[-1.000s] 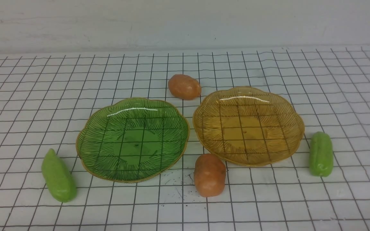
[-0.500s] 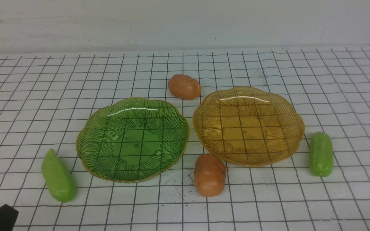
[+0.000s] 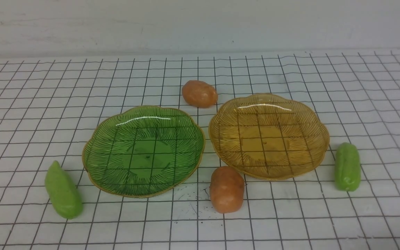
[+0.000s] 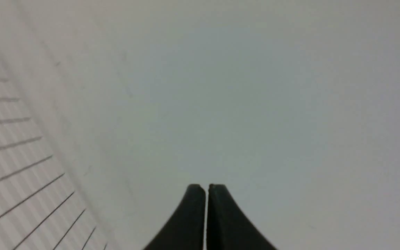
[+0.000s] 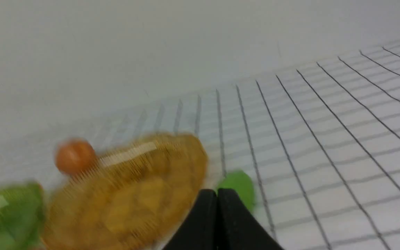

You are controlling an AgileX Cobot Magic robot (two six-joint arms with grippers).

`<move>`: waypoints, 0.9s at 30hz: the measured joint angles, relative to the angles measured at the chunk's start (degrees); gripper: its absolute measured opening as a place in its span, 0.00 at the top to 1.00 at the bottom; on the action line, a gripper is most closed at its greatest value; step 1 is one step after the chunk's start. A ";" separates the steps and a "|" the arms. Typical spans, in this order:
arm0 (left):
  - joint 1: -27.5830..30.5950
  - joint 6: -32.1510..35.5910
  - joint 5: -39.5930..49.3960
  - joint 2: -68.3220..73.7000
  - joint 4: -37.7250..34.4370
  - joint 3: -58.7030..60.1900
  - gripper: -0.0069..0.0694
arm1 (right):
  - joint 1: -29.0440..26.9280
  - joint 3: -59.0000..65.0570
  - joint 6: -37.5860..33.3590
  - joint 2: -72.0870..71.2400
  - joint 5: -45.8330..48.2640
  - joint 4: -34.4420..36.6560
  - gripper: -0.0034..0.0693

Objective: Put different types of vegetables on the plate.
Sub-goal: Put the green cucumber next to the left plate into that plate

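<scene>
- A white counter (image 3: 359, 86) ruled with a black grid runs back to a plain pale wall (image 3: 200, 24).
- Two scalloped, see-through plates sit side by side: the green plate (image 3: 144, 156) on the left, the amber plate (image 3: 267, 139) on the right.
- Two cucumbers lie on the counter: the left cucumber (image 3: 63, 190) outside the green plate, the right cucumber (image 3: 347, 166) outside the amber plate.
- Two potatoes lie on the counter: the far potato (image 3: 199, 93) behind the gap between the plates, the near potato (image 3: 226, 189) before it.
- The left hand (image 4: 205, 187) and the right hand (image 5: 216, 191) are both closed, gripping nothing.
</scene>
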 joint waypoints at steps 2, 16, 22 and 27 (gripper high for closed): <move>0.00 1.80 2.05 0.00 4.16 -4.32 0.92 | 0.00 0.00 2.36 0.00 -3.55 6.43 0.97; 0.00 17.51 53.54 45.73 23.80 -31.78 0.92 | 0.00 -0.05 6.31 0.00 -5.59 20.92 0.97; 0.00 17.73 65.97 70.16 27.71 -43.11 0.92 | 0.00 -11.48 0.44 1.76 16.98 17.50 0.97; 0.57 17.74 70.54 83.83 28.17 -54.64 0.92 | 0.07 -27.63 -6.41 13.99 37.38 10.43 0.97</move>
